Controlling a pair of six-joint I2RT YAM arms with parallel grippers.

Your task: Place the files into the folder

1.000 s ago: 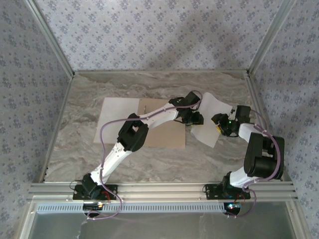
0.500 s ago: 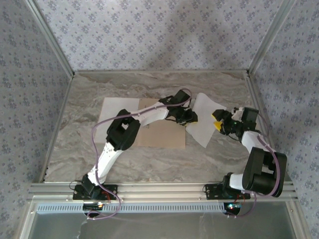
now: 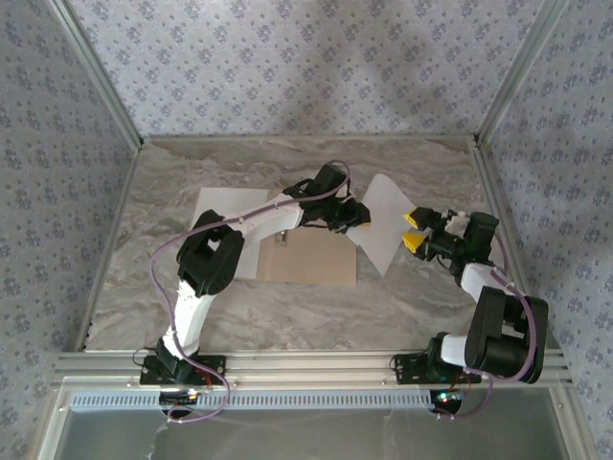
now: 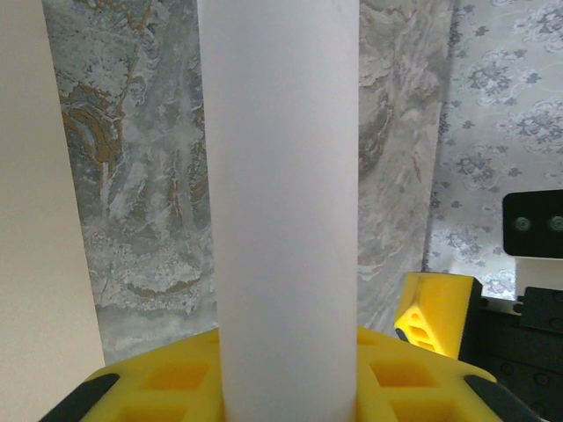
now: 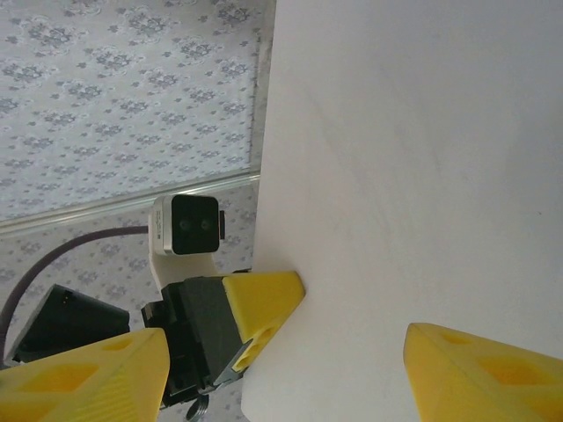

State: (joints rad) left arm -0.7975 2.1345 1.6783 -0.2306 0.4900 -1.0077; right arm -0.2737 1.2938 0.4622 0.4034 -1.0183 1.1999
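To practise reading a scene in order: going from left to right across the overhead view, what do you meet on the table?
In order: flat white sheet → folder → left hand → raised white sheet → right hand.

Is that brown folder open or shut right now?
Open: the folder lies spread flat, inside facing up, with a white sheet on its left leaf.

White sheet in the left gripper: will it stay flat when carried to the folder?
Likely floppy: pinched at one edge by the left gripper, the white sheet bows in the overhead view. It looks thin and light, so fast moves may flutter it. The right gripper is open, so the far end probably sags.
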